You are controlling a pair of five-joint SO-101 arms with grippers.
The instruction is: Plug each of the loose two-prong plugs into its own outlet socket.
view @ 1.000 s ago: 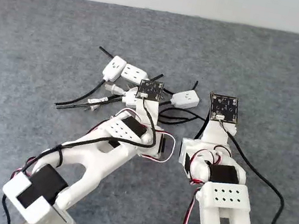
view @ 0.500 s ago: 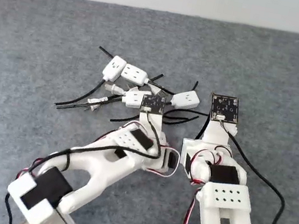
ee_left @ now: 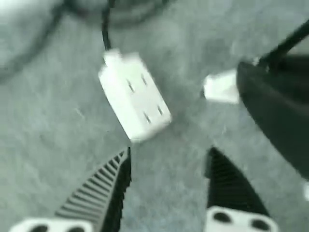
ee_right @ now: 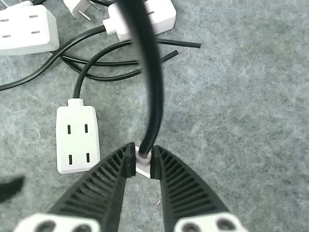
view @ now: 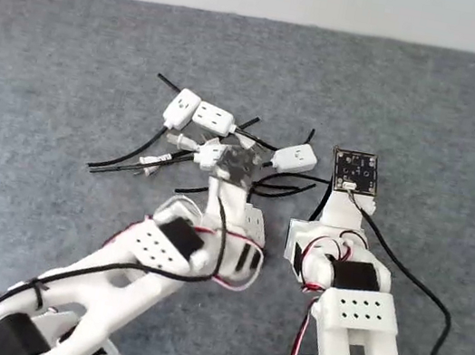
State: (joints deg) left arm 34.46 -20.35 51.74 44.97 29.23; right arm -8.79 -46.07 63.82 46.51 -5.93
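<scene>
Right tool [ee_right: 142,149]: clamped together on a small white plug [ee_right: 143,166], right where its black cord [ee_right: 147,72] enters it. The prongs are hidden.
Reason for the hold: the plug is judged to be gripped by its body so that it can be steered to a socket.
Outlet block [ee_right: 76,140]: lies flat on the table [view: 58,45] just beside the held plug, slots facing up, so a downward push would be possible.
Left tool [ee_left: 169,153]: jaws apart, nothing between them; a white block [ee_left: 135,99], probably the same one, lies just ahead of the tips.
Reason for that placing: the open tool is judged to be set to brace the block while the plug is pressed in.
Position in the high view: this block [view: 294,157] sits at about the table's middle, with the right arm [view: 352,308] at its 3 to 4 o'clock.
Remaining pile [view: 202,118]: more white blocks and loose plugs, tangled in black cords, at the block's 10 to 1 o'clock.
Progress: no plug is seen seated.
Writing: none legible on blocks or plugs.
</scene>
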